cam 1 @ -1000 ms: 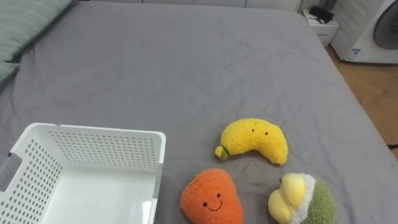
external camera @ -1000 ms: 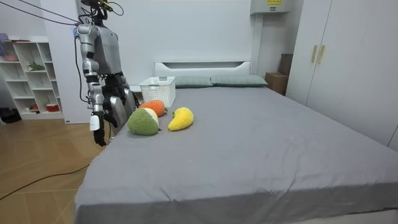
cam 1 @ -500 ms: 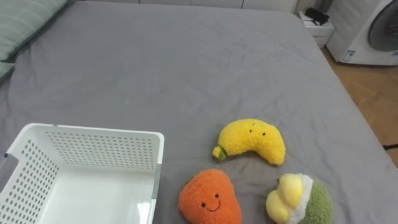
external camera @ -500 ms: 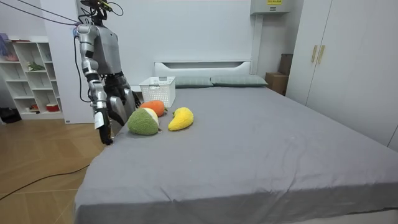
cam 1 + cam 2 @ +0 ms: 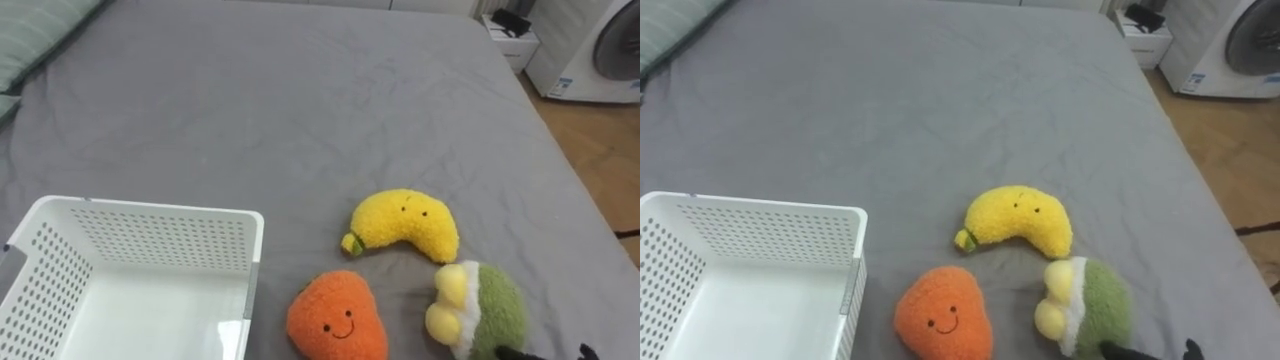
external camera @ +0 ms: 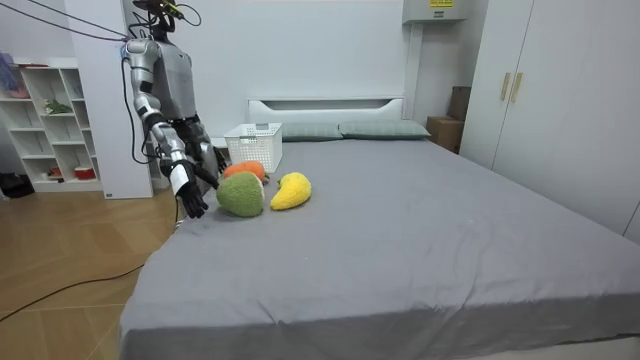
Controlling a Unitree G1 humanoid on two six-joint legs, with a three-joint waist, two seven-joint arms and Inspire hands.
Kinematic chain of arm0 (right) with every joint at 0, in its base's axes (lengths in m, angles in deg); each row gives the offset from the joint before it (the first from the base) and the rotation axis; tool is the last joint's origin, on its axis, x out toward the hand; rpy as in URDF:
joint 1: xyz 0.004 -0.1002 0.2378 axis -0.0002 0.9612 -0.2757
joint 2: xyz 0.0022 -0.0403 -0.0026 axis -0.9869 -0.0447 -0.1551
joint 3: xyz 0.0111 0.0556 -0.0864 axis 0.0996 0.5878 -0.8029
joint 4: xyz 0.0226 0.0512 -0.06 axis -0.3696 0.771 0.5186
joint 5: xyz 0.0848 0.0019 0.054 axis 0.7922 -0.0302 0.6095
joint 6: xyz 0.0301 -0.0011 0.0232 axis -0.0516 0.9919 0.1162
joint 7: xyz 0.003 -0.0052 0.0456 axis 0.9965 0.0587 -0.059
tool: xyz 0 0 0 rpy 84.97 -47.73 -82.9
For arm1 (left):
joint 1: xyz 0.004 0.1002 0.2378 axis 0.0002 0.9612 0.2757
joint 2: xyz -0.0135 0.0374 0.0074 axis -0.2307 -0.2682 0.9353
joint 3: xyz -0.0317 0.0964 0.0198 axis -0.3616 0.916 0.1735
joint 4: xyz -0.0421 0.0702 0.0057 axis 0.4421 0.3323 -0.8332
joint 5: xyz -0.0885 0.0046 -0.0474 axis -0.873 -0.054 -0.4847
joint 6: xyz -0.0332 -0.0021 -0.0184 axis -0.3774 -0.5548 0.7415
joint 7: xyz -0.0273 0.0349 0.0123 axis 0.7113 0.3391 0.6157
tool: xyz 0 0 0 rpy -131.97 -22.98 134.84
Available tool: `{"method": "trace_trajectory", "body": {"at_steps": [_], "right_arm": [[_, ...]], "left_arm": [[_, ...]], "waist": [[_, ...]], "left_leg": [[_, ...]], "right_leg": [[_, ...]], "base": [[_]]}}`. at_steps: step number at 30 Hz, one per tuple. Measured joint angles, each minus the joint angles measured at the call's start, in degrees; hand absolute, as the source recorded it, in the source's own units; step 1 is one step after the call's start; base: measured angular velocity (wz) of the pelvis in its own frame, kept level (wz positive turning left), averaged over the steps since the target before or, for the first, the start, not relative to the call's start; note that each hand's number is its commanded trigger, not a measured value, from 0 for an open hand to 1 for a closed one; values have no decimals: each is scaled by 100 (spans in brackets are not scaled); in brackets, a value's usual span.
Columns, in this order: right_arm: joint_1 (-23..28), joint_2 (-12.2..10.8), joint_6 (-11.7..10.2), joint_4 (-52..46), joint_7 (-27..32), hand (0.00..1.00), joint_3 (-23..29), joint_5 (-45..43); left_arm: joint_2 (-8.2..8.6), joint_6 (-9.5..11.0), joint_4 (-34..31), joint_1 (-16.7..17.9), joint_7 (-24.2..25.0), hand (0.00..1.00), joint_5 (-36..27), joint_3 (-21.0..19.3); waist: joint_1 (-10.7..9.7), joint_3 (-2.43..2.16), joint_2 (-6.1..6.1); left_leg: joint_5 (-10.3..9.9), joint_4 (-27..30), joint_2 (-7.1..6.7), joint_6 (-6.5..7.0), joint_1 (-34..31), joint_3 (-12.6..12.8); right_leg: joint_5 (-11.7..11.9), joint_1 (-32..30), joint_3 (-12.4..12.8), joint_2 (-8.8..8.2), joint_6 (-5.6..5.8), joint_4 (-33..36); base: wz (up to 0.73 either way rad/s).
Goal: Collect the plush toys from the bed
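Now, three plush toys (image 5: 405,222), one white basket (image 5: 150,208), right robot hand (image 6: 192,198) spread beside green toy (image 5: 495,310).

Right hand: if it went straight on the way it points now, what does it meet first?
The green plush toy: the right hand points straight at it, close up. Whether they already touch is unclear.
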Motion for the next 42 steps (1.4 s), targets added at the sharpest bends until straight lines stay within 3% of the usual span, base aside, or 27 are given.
{"method": "trace_trajectory", "body": {"at_steps": [9,17,32,35,42], "right_arm": [[-30,10,-50,-1093,-40,0,-602,-448],[-107,3,-87,-1680,-220,0,-637,-648],[-163,11,-87,-1702,-300,0,-807,-666],[-165,12,-77,-1696,-369,0,-804,-1060],[-164,6,-28,-1458,-590,0,-807,-1342]], "left_arm": [[26,34,-39,-24,0,0,-8,243],[44,37,-62,-35,24,0,-8,273],[27,9,-77,10,23,0,7,339],[30,6,-93,55,32,0,9,336],[23,-36,-263,192,30,0,45,337]], "waist": [[102,12,54],[112,11,108],[97,-25,96],[98,-27,90],[95,-18,-9]], "left_leg": [[0,22,5,1,-79,12],[1,19,6,1,-110,9],[1,48,8,1,-159,-42],[2,51,9,0,-166,-55],[3,61,-15,2,-184,-165]], "right_leg": [[12,-119,4,-1,-5,80],[11,-137,0,0,-4,68],[12,-132,-92,-14,-7,77],[14,-128,-161,-25,-9,73],[12,-89,-319,-62,-6,59]], "base": [[-1],[0],[2],[4],[7]]}}
